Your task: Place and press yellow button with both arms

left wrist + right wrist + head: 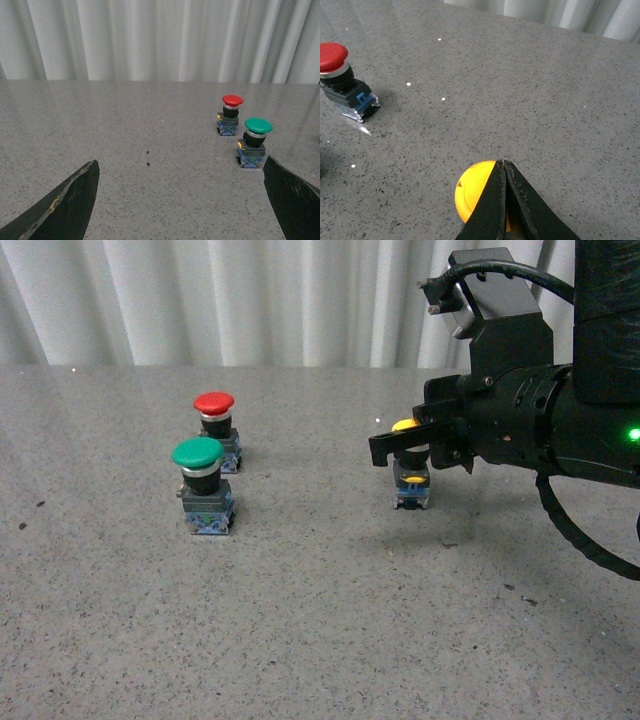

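Jaws of the right gripper (pixel 502 165) were pinched shut, seemingly gripping nothing, tips over the yellow button (pixel 411 475) standing right of centre on the worktop (pixel 300 640). The left gripper (pixel 180 160) jaws gaped wide, empty. An off-centre push could topple that button. Three buttons: one green button (pixel 199 485) nearest, one yellow, one red button (pixel 216 430) farthest.

A red button (pixel 215 422) stood upright toward the far left of the grey speckled bench (pixel 300 640). A green button (pixel 200 485), also upright, stood just beside it on the near side, not touching it. A pale pleated curtain (pixel 250 300) hung behind the bench's far edge
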Motion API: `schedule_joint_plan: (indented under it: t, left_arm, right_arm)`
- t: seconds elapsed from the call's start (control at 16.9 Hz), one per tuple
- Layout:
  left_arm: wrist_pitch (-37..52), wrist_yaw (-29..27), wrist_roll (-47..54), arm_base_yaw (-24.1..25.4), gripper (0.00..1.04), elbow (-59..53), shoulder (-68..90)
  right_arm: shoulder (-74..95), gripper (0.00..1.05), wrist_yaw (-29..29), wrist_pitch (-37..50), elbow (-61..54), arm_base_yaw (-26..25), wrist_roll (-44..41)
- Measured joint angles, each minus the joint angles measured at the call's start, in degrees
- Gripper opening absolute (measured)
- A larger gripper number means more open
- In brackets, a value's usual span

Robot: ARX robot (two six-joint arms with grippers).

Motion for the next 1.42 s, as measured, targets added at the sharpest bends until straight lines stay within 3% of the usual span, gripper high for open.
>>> schedule_joint_plan:
  t: [0.47, 0.89, 1.24, 1.3, 1.36, 1.42]
  left_arm:
    - [0.0, 0.0, 0.0, 0.0, 0.98, 0.0, 0.0]
    - [0.0, 0.0, 0.02, 0.0, 0.98, 0.0, 0.0]
    - [0.0, 0.0, 0.0, 0.0, 0.98, 0.0, 0.0]
    - [0.02, 0.04, 0.02, 0.0, 0.98, 0.0, 0.0]
    - [0.0, -0.02, 0.0, 0.0, 0.98, 0.0, 0.0]
    - [0.0, -0.17, 0.0, 0.0, 0.98, 0.0, 0.0]
  right_arm:
    - [0.72, 0.02, 1.53, -0.26, 0.26, 0.63, -1.6]
    - [-5.05, 0.02, -1.86, 18.4, -3.63, 0.68, 10.12]
    - [-16.79, 0.02, -4.42, 15.52, -11.39, 2.86, 14.25]
    - [-24.06, 0.02, 9.75, 11.85, -15.5, 4.0, 9.97]
    - [-31.78, 0.02, 18.25, 8.31, -21.66, 2.25, 6.16]
    - [-39.23, 0.02, 20.0, 4.59, -27.1, -2.01, 4.76]
